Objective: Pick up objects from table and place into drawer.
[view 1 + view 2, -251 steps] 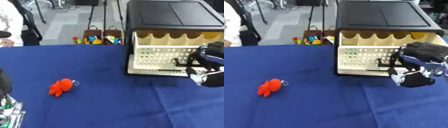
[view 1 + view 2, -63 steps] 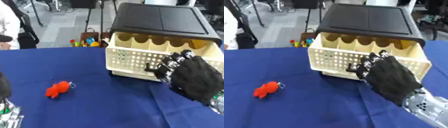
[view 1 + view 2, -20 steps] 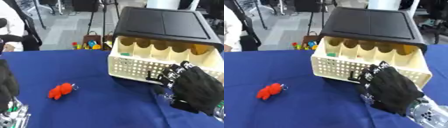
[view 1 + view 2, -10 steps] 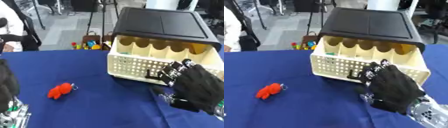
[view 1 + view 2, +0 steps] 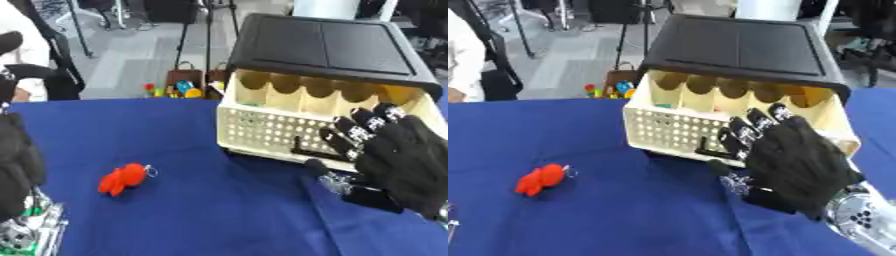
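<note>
the red toy (image 5: 122, 178) lies on the blue tablecloth (image 5: 201, 215), left of centre, well apart from both hands. it is a small lumpy thing with a little metal ring at its upper right. nothing touches it.

to its right stands the drawer (image 5: 289, 132), a cream perforated box pulled out from under a black unit (image 5: 328, 47). the drawer's front wall has a dark handle (image 5: 306, 147) low near its middle, and scalloped dividers show along the open top, with small coloured bits behind them that cannot be made out.

the right hand (image 5: 798, 167) is a black gloved hand seen from the back, held in front of the drawer's right end. its fingers (image 5: 741, 135) are spread and fairly straight, tips pointing up and left toward the drawer front, close by the handle; whether they touch it cannot be told. the thumb sticks out low to the left, over the cloth. the hand holds nothing. the right eye view shows the silver wrist (image 5: 859, 215) behind the glove, which the left eye view nearly cuts off at its edge.

the left eye view alone shows the left hand (image 5: 17, 170): a black mass at the left edge above a silver forearm part near the lower corner. its fingers cannot be judged.

beyond the table's far edge, a basket of coloured things (image 5: 179, 90) sits on the floor.
</note>
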`<state>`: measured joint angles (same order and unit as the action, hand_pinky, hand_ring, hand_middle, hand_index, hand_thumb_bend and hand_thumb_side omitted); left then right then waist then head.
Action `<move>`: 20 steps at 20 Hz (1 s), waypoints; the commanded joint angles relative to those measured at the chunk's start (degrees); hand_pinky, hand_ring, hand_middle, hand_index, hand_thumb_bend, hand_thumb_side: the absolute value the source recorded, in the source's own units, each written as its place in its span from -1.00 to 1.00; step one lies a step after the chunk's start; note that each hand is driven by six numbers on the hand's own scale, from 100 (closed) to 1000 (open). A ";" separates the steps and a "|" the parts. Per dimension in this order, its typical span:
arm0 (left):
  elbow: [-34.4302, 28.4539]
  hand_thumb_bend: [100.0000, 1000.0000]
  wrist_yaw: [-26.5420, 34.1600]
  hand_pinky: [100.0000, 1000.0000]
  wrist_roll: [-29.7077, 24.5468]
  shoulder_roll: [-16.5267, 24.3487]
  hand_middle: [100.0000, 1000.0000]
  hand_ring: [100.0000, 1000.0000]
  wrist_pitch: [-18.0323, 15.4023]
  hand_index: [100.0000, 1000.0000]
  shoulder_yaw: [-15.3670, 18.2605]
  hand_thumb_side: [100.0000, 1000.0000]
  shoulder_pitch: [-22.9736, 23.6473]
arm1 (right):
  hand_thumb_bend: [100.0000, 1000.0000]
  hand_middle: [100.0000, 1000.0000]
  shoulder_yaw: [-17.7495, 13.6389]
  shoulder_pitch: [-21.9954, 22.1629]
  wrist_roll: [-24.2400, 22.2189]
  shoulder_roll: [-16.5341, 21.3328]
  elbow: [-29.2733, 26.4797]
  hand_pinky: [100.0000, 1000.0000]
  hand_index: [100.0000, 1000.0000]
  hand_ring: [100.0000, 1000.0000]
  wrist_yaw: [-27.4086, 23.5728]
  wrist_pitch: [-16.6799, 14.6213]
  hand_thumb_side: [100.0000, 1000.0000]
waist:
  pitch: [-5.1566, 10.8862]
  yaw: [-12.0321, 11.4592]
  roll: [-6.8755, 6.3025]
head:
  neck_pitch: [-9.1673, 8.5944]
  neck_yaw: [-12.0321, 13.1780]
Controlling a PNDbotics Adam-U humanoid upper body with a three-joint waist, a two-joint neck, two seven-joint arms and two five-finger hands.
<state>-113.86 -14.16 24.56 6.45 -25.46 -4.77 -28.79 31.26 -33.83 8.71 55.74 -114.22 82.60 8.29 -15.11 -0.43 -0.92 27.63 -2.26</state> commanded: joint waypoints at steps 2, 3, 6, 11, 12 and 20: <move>-0.73 -0.06 0.11 -0.03 -0.21 0.15 0.33 0.40 -0.03 0.70 0.25 0.58 -0.50 | -0.60 -0.51 -1.43 -1.22 1.35 1.99 -0.37 -1.00 0.19 -0.57 -1.04 0.53 0.38 | 1.35 0.03 0.27 | 0.37 0.22; -0.73 -0.06 0.11 -0.03 -0.22 0.17 0.33 0.40 -0.02 0.70 0.27 0.57 -0.48 | -0.60 -0.52 -1.58 -1.48 1.87 2.10 -0.37 -1.00 0.18 -0.58 -1.51 0.56 0.37 | 1.45 0.07 0.28 | 0.48 0.29; -0.73 -0.06 0.08 -0.03 -0.24 0.26 0.33 0.40 0.03 0.70 0.35 0.57 -0.49 | -0.62 -0.60 -2.79 -2.59 4.27 2.56 -0.37 -1.00 0.15 -0.65 -3.83 1.19 0.35 | 1.80 0.33 0.24 | 0.78 0.70; -0.73 -0.06 0.00 -0.03 -0.26 0.46 0.33 0.40 0.19 0.70 0.52 0.57 -0.59 | -0.72 -0.81 -7.33 -3.44 8.59 3.36 -0.37 -1.00 0.10 -0.82 -8.15 4.54 0.29 | 2.12 0.41 0.10 | 0.92 1.58; -0.73 -0.06 -0.06 -0.03 -0.25 0.59 0.33 0.40 0.30 0.70 0.60 0.57 -0.64 | -0.75 -0.85 -8.73 -3.51 9.52 3.48 -0.37 -1.00 0.10 -0.86 -9.08 5.45 0.28 | 2.14 0.31 0.04 | 0.98 1.70; -0.73 -0.04 -0.74 -0.03 0.21 1.55 0.34 0.41 0.98 0.70 1.16 0.57 -1.48 | -0.92 -1.00 -17.91 -2.07 16.51 3.24 -0.37 -1.00 0.06 -1.00 -16.07 11.83 0.24 | 1.63 -0.24 -0.24 | 1.63 2.61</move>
<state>-113.86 -14.65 24.69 6.66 -24.74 -4.04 -29.36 15.55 -35.44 24.06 57.40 -114.22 67.91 19.23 -14.26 -0.71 -1.32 28.72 0.04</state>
